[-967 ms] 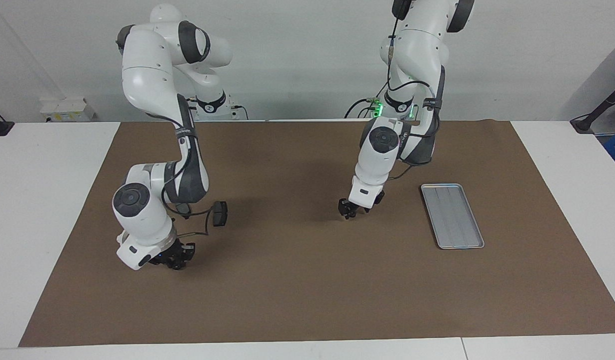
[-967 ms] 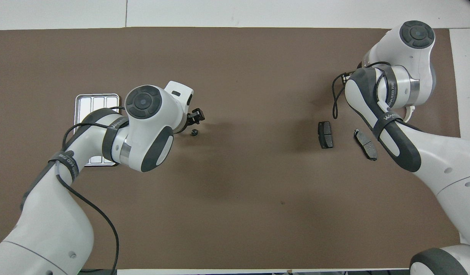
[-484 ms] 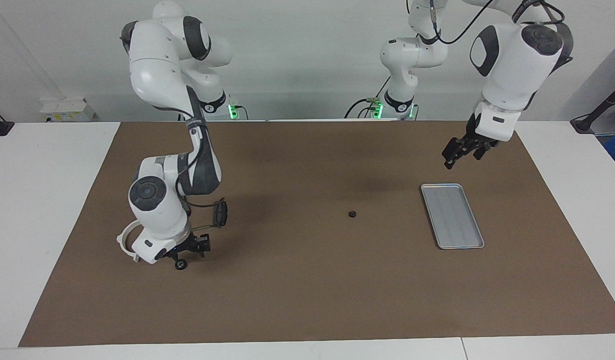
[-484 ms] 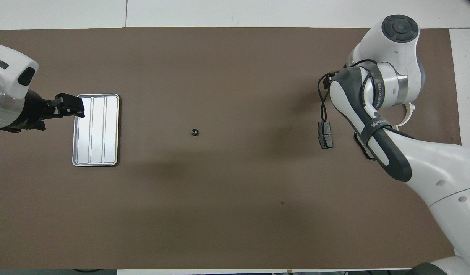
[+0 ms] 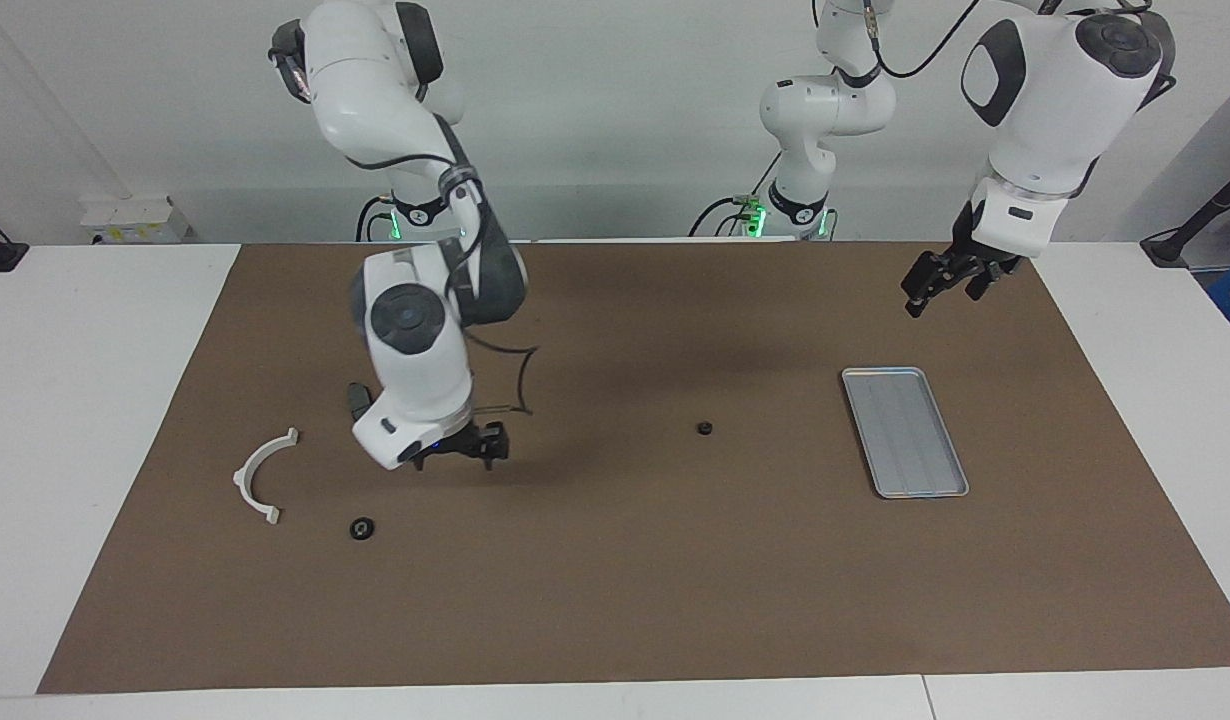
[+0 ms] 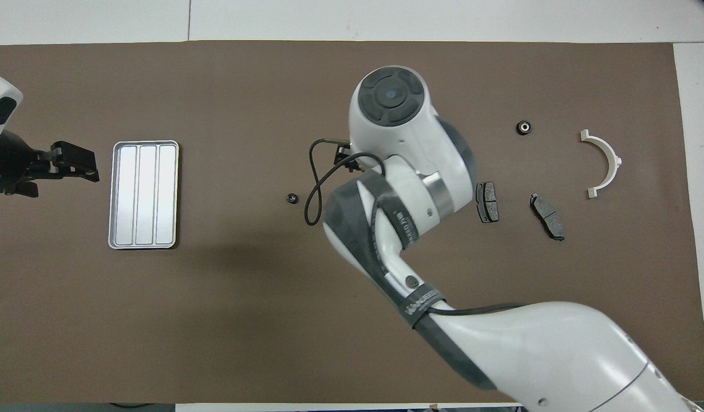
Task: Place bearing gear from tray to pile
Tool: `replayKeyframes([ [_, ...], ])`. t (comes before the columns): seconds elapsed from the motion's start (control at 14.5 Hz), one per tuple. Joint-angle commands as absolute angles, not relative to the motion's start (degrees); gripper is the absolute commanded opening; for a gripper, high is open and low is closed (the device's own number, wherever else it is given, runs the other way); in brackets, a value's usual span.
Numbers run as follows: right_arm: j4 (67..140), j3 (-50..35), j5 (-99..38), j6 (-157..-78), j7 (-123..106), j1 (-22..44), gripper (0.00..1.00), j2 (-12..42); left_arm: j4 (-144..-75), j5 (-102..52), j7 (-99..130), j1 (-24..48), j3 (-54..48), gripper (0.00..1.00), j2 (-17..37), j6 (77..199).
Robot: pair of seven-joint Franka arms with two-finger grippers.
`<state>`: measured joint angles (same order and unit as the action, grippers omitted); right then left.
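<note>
I see nothing in the grooved silver-grey metal tray (image 5: 905, 430); left gripper (image 5: 941, 284) and right gripper (image 5: 467, 450) hang released, holding nothing.

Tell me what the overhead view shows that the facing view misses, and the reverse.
Only the overhead view: the two brake pads in plain sight; in the facing view the right arm stands in front of them. Only the facing view: the right gripper low over the mat, hidden under its own arm from above, plus the arms' bases and the wall. Both: the tray, the white half-ring, two small round dark parts, one mid-mat and one beside the half-ring, and the left gripper, waiting above the mat near the tray.
</note>
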<state>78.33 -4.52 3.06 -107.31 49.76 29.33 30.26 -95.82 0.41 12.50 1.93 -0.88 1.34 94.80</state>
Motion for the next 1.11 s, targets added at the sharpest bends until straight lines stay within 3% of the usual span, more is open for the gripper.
replayKeyframes([
  [0.0,77.1,-3.9,2.7,-111.7,58.9,34.6,1.00,34.8,-92.6,0.0,9.8,3.0,-0.1,1.00,4.0,91.2],
  [0.14,74.5,-3.6,3.9,-114.5,62.4,37.8,1.00,39.0,-87.4,-0.1,9.3,3.5,1.9,1.00,4.7,83.7],
  [0.69,58.4,-1.9,8.4,-112.8,66.2,42.9,1.00,53.3,-90.8,-0.1,8.4,5.0,1.7,1.00,1.7,83.8],
  [0.97,56.8,-0.7,8.4,-110.9,66.4,43.2,1.00,54.6,-90.8,-0.1,8.4,4.7,1.7,1.00,1.7,84.0],
  [1.04,56.7,-0.8,8.4,-110.7,66.4,43.2,0.96,54.7,-90.8,-0.1,8.4,4.8,1.7,1.00,1.7,84.0],
])
